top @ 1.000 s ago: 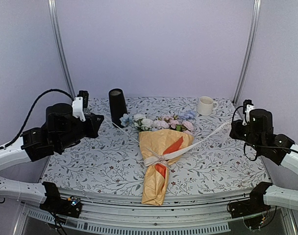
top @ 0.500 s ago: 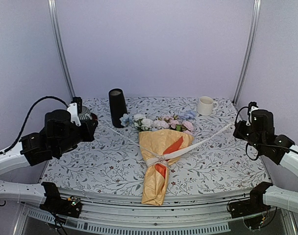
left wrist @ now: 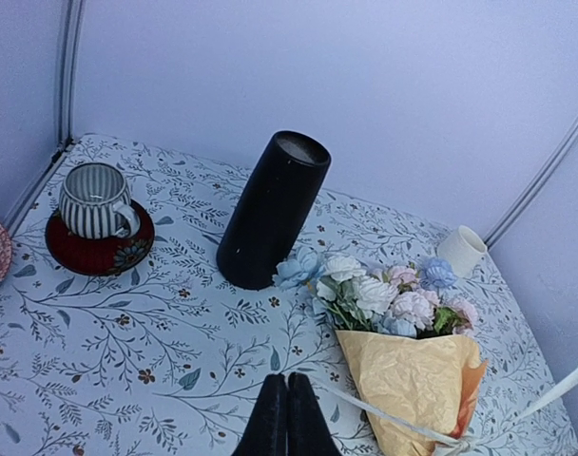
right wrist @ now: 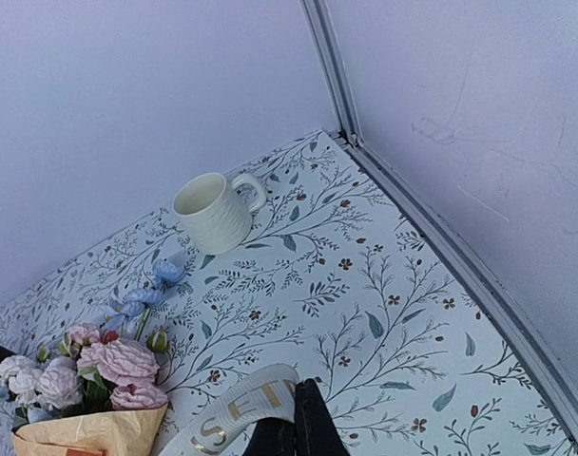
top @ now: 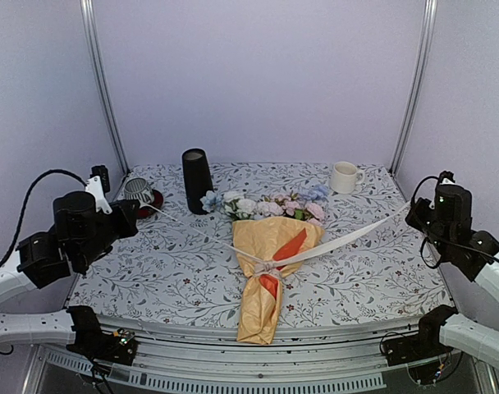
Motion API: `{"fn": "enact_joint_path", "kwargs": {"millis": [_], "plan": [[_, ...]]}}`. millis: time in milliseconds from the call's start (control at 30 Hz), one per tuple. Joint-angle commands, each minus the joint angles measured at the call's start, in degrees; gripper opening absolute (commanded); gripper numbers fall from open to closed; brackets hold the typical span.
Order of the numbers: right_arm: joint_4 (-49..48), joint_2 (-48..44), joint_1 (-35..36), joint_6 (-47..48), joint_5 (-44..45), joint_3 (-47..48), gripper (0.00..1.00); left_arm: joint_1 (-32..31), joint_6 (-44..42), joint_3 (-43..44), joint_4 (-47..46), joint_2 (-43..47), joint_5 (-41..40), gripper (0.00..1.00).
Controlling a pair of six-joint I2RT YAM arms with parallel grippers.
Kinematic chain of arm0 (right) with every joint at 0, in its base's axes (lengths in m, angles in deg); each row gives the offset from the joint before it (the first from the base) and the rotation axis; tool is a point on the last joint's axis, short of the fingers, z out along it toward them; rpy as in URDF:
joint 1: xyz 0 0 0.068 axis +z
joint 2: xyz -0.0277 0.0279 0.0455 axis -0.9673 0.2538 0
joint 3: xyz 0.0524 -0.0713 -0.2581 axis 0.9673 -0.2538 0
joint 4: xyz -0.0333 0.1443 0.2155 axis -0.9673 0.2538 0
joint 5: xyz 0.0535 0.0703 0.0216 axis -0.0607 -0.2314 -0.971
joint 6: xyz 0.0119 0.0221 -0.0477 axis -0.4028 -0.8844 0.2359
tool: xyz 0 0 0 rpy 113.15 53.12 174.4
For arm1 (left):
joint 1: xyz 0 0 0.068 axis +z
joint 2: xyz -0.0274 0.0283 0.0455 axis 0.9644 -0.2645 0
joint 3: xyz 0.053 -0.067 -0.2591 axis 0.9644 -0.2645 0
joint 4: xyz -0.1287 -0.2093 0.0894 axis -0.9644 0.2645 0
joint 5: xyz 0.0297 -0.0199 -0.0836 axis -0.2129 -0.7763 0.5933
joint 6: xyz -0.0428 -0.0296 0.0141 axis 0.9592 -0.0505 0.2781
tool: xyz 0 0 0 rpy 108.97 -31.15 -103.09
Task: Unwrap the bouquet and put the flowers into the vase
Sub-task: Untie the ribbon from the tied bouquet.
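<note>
The bouquet (top: 270, 263) is lying mid-table, flower heads toward the black vase (top: 197, 180). The left gripper (left wrist: 286, 394) and right gripper (right wrist: 303, 410), both well out to its sides, are each clamping closed on a taut end of its cream ribbon (top: 348, 234).

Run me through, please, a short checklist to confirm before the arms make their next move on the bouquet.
1. Left gripper shut on its end of the ribbon: ok.
2. Right gripper shut on the other end: ok.
3. Both strands stretched out sideways from the bouquet: ok.
4. Ribbon free of the paper: not ok, it wraps the cone's waist.
5. Knot fully undone: cannot tell.
6. Vase upright, mouth unobstructed: ok.
</note>
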Motion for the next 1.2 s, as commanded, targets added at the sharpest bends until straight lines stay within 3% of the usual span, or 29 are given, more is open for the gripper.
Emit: {"fn": "enact_joint_path", "kwargs": {"millis": [0,767,1167], "plan": [[0.5,-3.3,-0.5,-2.6,5.0,-1.3,0.03,0.8,1.1,-0.3,2.1,1.5,-3.3,0.0],[-1.1,-13.3,-0.5,-2.4,11.2,-3.2,0.03,0.9,2.2,-3.1,3.6,11.8,-10.2,0.0],[-0.1,-10.7,-0.5,-3.1,10.6,-1.9,0.03,0.8,2.7,-3.7,6.2,14.1,-12.7,0.0]]}}
